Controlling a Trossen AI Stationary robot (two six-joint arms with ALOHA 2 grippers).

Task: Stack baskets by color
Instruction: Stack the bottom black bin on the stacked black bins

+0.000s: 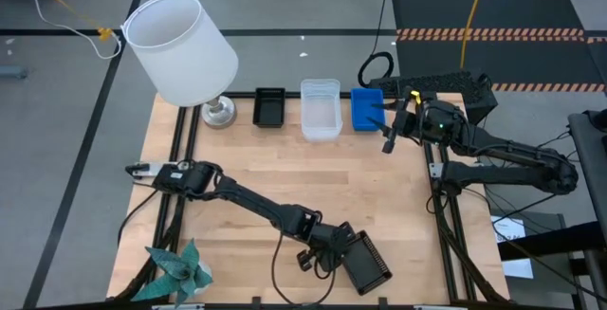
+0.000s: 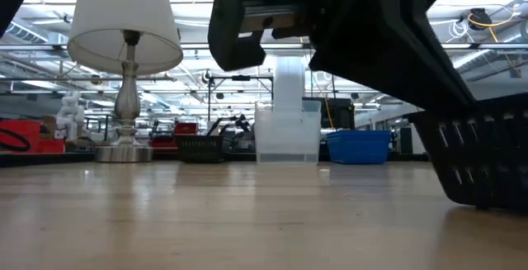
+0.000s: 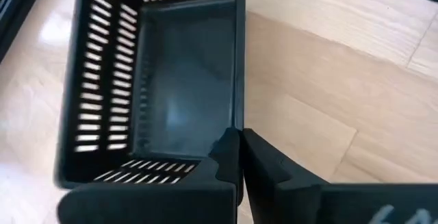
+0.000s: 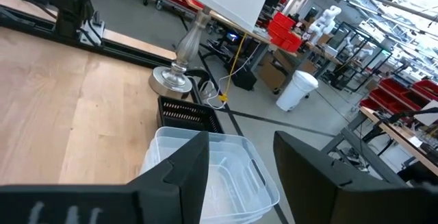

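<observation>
Wooden worktop (image 1: 285, 187) carrying everything. Big white lamp (image 1: 180, 49) at far left corner. Along far edge from the lamp: black basket (image 1: 269, 106), clear baskets (image 1: 320, 109) nested, blue basket (image 1: 366, 109) toward right corner. Another black basket (image 1: 366, 263), slatted, tilted at near edge, right of centre. Left gripper (image 3: 238, 159) clamped together on that basket's rim wall. Right gripper (image 4: 239, 166) hovering over far right corner beside blue basket, fingers apart, holding nothing. Teal potted plant (image 1: 180, 270) at near left corner.
</observation>
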